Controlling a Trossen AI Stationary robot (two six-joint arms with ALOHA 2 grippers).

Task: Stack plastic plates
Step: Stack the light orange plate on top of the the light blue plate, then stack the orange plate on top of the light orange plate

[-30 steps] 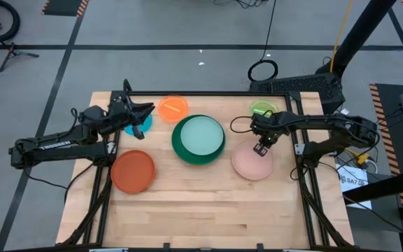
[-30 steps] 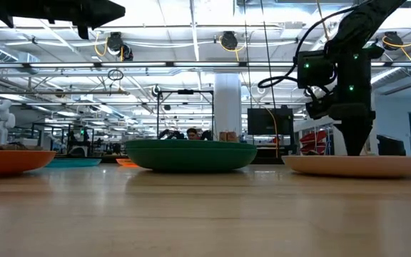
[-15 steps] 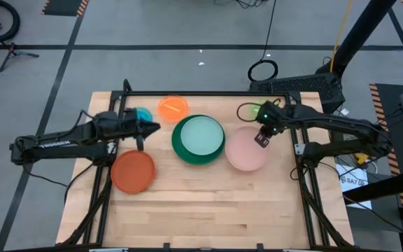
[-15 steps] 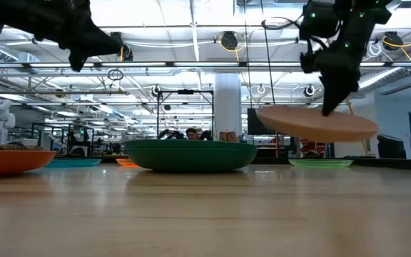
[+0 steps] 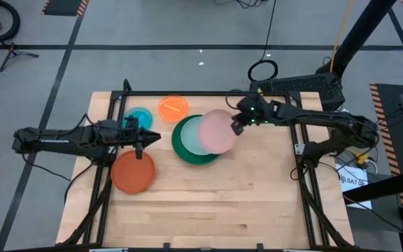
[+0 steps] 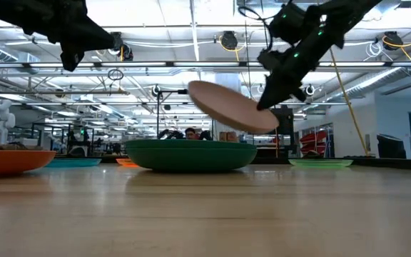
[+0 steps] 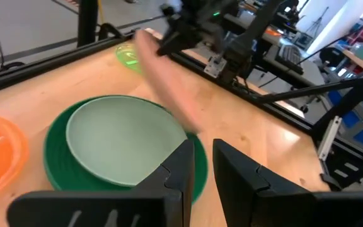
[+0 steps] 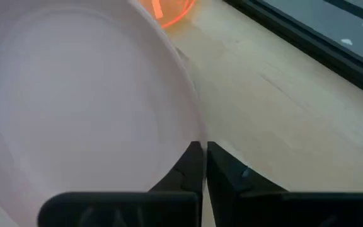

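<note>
Right gripper (image 5: 238,124) clamps the rim of the pink plate (image 5: 217,131), held tilted in the air above the dark green plate (image 5: 185,147). The pale mint plate (image 7: 121,142) nested inside it shows in the left wrist view but is hidden in the low view. Left gripper (image 5: 152,136) hovers over the counter (image 5: 208,203) near the orange-red plate (image 5: 132,171), fingers (image 7: 184,165) nearly together, holding nothing. The lime green plate (image 6: 320,163) is visible only in the low and left wrist views.
</note>
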